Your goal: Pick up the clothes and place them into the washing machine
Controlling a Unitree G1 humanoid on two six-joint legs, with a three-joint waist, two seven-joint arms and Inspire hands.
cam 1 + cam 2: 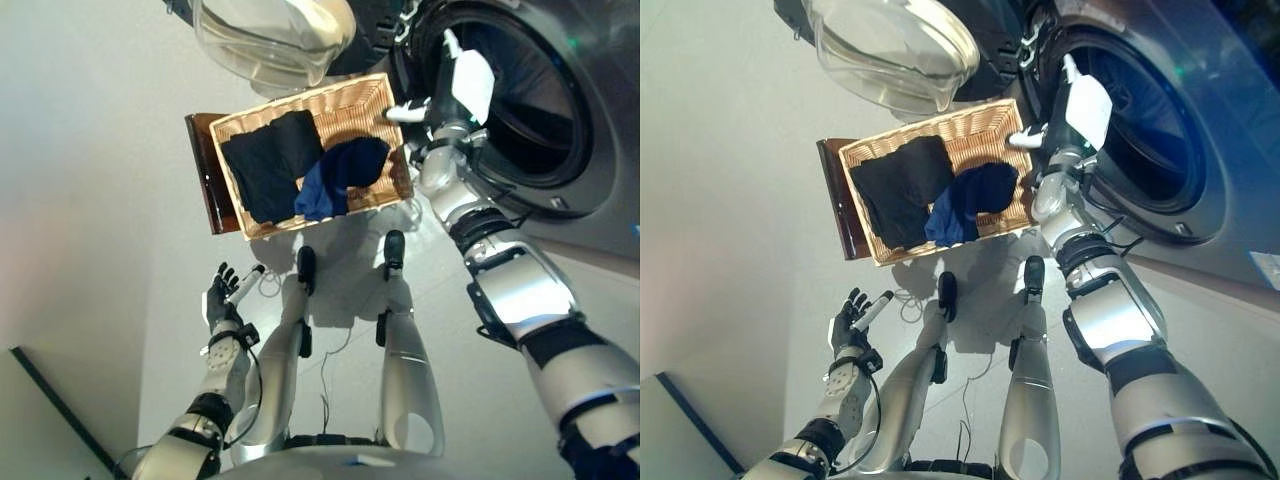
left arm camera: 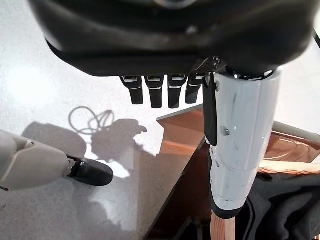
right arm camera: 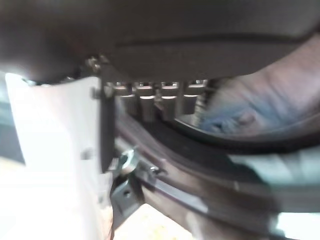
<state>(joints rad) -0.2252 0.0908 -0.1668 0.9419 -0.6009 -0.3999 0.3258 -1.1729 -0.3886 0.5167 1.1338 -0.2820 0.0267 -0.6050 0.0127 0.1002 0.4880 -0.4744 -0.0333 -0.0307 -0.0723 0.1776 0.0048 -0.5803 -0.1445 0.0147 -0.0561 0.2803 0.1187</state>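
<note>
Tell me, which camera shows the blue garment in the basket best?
The left eye view: the blue garment lies unobstructed in the wicker basket. The right eye view shows it equally well. The left wrist view catches only dark cloth; the right wrist view shows none.

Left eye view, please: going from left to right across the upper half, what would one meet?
Brown stand → black garment → blue garment → right hand → washing machine drum opening.

Bright overhead light, sharp floor (image 1: 90,200) shadows, right wrist view blurred.
</note>
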